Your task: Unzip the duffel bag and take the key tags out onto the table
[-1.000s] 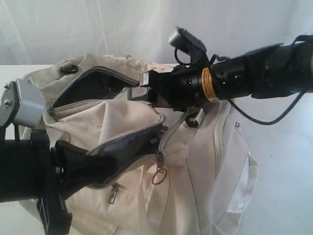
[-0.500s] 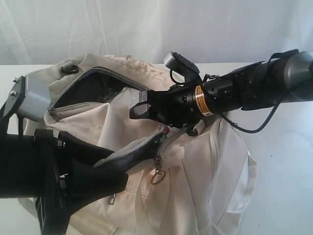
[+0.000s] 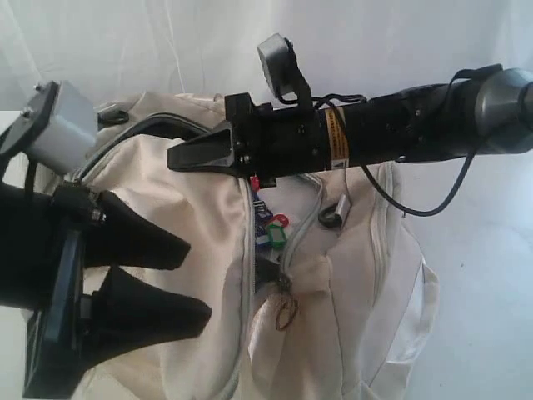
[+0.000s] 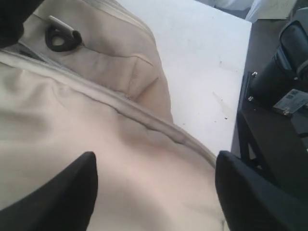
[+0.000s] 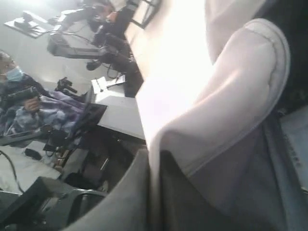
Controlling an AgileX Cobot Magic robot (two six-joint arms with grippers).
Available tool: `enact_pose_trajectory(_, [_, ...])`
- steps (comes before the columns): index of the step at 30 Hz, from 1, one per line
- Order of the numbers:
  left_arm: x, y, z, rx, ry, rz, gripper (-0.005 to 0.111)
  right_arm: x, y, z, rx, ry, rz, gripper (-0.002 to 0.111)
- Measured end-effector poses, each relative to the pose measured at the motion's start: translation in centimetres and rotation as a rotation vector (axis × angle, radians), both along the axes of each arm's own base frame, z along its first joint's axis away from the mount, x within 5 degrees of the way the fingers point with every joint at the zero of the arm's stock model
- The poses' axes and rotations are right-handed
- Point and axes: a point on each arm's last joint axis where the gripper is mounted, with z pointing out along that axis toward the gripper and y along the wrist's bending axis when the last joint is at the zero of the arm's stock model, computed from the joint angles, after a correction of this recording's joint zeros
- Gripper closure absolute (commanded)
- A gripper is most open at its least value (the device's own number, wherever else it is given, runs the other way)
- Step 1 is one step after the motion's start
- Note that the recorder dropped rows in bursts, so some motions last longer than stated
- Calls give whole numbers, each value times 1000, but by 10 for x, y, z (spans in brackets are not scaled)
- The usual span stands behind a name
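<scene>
The cream duffel bag (image 3: 358, 283) lies on the white table (image 3: 483, 275). Its zip gapes in a narrow slit, and the key tags (image 3: 268, 227), red, blue and green, show in it just below the right arm. My right gripper (image 3: 176, 158) points left above the bag. It is shut on a fold of the bag's cream fabric (image 5: 231, 96), which shows pinched at the right gripper (image 5: 155, 156). My left gripper (image 3: 198, 280) is open at the lower left, over the bag's side. Nothing sits in the left gripper (image 4: 155, 161); only bag cloth (image 4: 72, 120) lies beneath.
A metal zip pull ring (image 3: 286, 312) hangs below the tags, and a dark ring (image 3: 331, 215) sits on a strap. A black D-ring (image 4: 60, 38) marks the bag's end. The table's edge (image 4: 236, 139) meets a dark stand (image 4: 284, 72).
My left gripper has opened and let go of the dark-lined flap. The right gripper has shut on the bag's fabric and risen. The key tags have come into view.
</scene>
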Motion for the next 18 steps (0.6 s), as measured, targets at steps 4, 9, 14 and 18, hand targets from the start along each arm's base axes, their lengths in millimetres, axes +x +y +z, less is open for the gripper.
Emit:
enact_pose_trajectory(4, [-4, 9, 27, 72, -74, 18, 35, -2, 1, 2, -2, -21, 41, 108])
enact_pose_trajectory(9, [-5, 22, 60, 114, -158, 136, 35, -12, 10, -3, -71, -43, 122, 108])
enact_pose_trajectory(14, [9, 33, 76, 126, -210, 341, 35, -35, 41, -7, -109, -91, 259, 108])
enact_pose_trajectory(18, [27, 35, 70, 170, -209, 460, 35, -61, 73, -8, -108, -125, 371, 108])
